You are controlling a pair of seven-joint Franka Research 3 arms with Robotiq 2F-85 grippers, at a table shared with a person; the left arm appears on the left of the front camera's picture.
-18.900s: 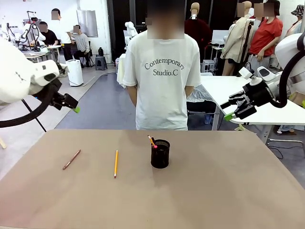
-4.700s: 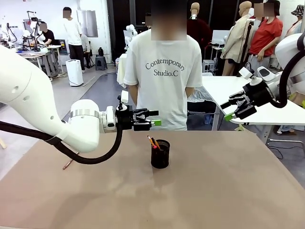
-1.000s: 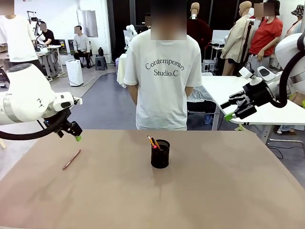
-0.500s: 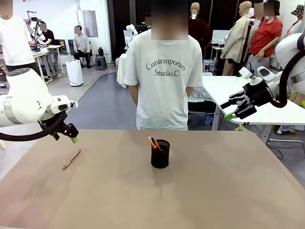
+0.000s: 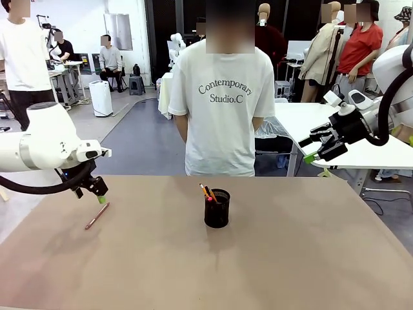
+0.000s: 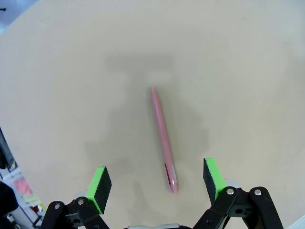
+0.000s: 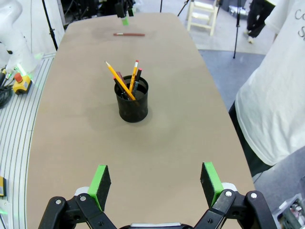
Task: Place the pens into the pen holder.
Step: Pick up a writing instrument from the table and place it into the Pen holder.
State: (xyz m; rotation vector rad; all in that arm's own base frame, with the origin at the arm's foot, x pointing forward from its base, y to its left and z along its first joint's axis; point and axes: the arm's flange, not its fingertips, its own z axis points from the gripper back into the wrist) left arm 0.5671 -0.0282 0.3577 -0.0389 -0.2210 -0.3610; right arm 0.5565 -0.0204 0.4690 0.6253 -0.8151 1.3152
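Observation:
A reddish-brown pen (image 5: 97, 216) (image 6: 163, 138) (image 7: 129, 34) lies flat on the tan table at the left. My left gripper (image 5: 100, 196) (image 6: 157, 183) hangs open just above it, the pen lying between its green pads (image 6: 99, 183). The black mesh pen holder (image 5: 217, 208) (image 7: 131, 98) stands at the table's middle with a yellow-orange pen (image 7: 117, 78) and an orange pen with a pinkish-red end (image 7: 134, 72) sticking out. My right gripper (image 5: 314, 150) (image 7: 156, 183) is open and empty, held high off the table's right side.
A person in a white T-shirt (image 5: 224, 103) stands at the far edge behind the holder. A white table (image 5: 348, 139) stands beyond the right corner. The table's (image 5: 258, 258) front and right parts are bare.
My left gripper has dropped lower and come toward the reddish-brown pen over the last second. The right arm, the holder and the pens in it stay still.

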